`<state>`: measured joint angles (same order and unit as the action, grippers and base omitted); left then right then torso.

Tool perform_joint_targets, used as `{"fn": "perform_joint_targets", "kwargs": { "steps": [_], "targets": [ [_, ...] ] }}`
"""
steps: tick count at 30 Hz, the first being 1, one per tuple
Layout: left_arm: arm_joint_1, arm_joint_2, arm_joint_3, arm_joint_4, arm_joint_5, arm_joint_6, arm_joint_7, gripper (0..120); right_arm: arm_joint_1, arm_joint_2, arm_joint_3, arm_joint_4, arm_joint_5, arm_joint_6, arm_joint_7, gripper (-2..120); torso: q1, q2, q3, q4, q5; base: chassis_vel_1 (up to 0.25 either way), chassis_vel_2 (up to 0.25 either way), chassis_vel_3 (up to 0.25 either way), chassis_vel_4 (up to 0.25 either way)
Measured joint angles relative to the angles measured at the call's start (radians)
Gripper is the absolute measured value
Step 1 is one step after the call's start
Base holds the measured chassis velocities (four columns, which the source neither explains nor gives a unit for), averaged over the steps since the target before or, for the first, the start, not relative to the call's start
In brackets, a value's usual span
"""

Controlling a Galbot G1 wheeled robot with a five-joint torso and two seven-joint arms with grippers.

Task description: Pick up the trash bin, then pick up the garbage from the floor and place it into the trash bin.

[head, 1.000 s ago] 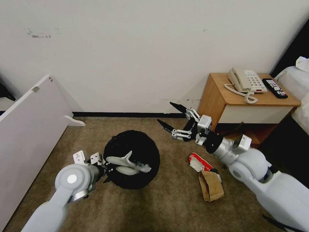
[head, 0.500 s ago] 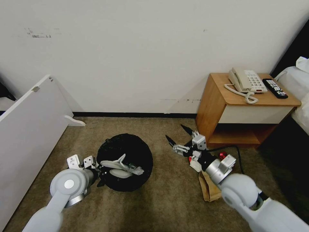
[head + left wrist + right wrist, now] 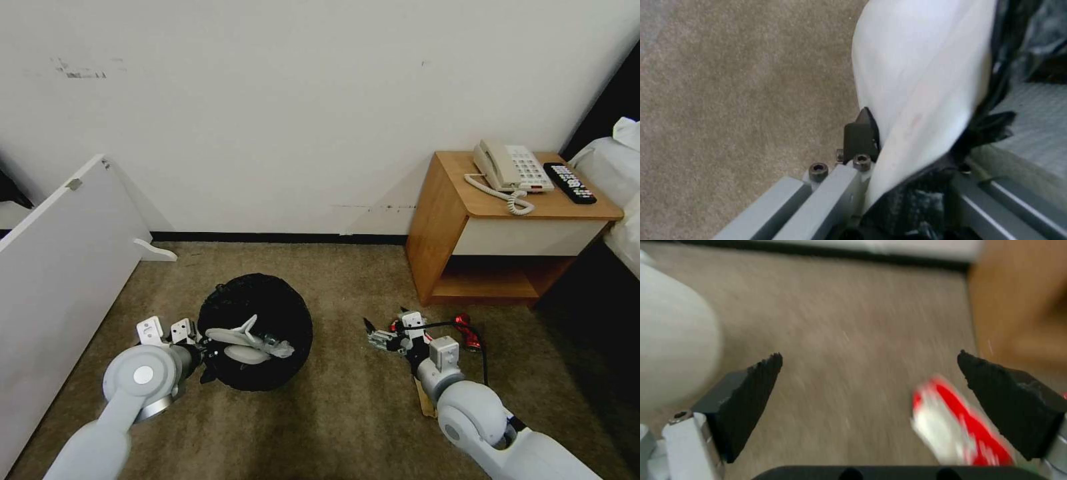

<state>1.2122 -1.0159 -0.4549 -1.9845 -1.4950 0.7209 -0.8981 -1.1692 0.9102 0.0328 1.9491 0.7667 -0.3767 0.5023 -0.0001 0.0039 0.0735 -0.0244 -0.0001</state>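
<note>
Left gripper (image 3: 207, 348) clamps rim of trash bin (image 3: 255, 330), slipper (image 3: 243, 337) inside, bin on carpet. Right gripper (image 3: 871, 400) low over floor, fingers spread wide; red-white packet (image 3: 962, 425) beside one finger, long axis roughly along fingers.

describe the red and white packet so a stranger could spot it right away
Start at the wooden nightstand by the wall and look down at the carpet in front of it. The red-and-white packet lies flat there, between the open fingers of the right gripper; the brown paper bag nearby is plain.
</note>
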Motion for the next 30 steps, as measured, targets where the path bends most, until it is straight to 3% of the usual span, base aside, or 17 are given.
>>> {"fn": "perform_joint_targets", "kwargs": {
  "steps": [2, 5, 8, 10, 16, 22, 24, 30],
  "targets": [
    [-0.007, 0.007, -0.002, 0.012, -0.001, 0.002, 0.009, 0, 0.015, 0.008, -0.002, 0.009, 0.14, -0.063, 0.113, 100, 0.0, 0.0, 0.0, 0.0, 0.0001, 0.0, 0.0, 0.0, 0.0],
    [-0.012, 0.009, -0.002, 0.017, -0.001, 0.003, 0.012, 0, 0.021, 0.009, -0.002, 0.012, 0.18, -0.086, 0.161, 100, 0.0, 0.0, 0.0, 0.0, 0.0, 0.0, 0.0, 0.0, 0.0],
    [-0.017, 0.006, -0.001, 0.027, -0.004, 0.003, 0.016, 0, 0.037, 0.019, 0.003, 0.042, 0.364, -0.181, 0.372, 100, 0.0, 0.0, 0.0, 0.0, 0.0002, 0.0, 0.0, 0.0, 0.0],
    [-0.016, 0.005, 0.002, 0.029, -0.003, 0.002, 0.016, 0, 0.038, 0.017, 0.007, 0.052, 0.412, -0.209, 0.422, 100, 0.0, 0.0, 0.0, 0.0, 0.0001, 0.0, 0.0, 0.0, 0.0],
    [-0.01, 0.003, 0.006, 0.031, 0.0, 0.002, 0.016, 0, 0.042, -0.006, 0.012, 0.082, 0.501, -0.238, 0.499, 100, 0.0, 0.0, 0.0, 0.0, 0.0001, 0.0, 0.0, 0.0, 0.0],
    [-0.011, 0.003, 0.006, 0.039, 0.005, 0.001, 0.023, 0, 0.044, -0.081, 0.021, 0.135, 0.614, -0.259, 0.545, 100, 0.0, 0.0, 0.0, 0.0, 0.0004, 0.0, 0.0, 0.0, 0.0],
    [-0.012, -0.008, 0.001, 0.047, 0.015, 0.001, 0.031, 0, 0.035, -0.164, 0.031, 0.162, 0.665, -0.269, 0.547, 100, 0.0, 0.0, 0.0, 0.0001, 0.0002, 0.0, 0.0, 0.0, 0.0],
    [-0.009, -0.026, 0.0, 0.049, 0.033, 0.001, 0.041, 0, 0.019, -0.25, 0.036, 0.146, 0.658, -0.271, 0.524, 100, 0.0, 0.0, 0.0, -0.0001, 0.0, 0.0, 0.0, 0.0, 0.0]
  ]
}}
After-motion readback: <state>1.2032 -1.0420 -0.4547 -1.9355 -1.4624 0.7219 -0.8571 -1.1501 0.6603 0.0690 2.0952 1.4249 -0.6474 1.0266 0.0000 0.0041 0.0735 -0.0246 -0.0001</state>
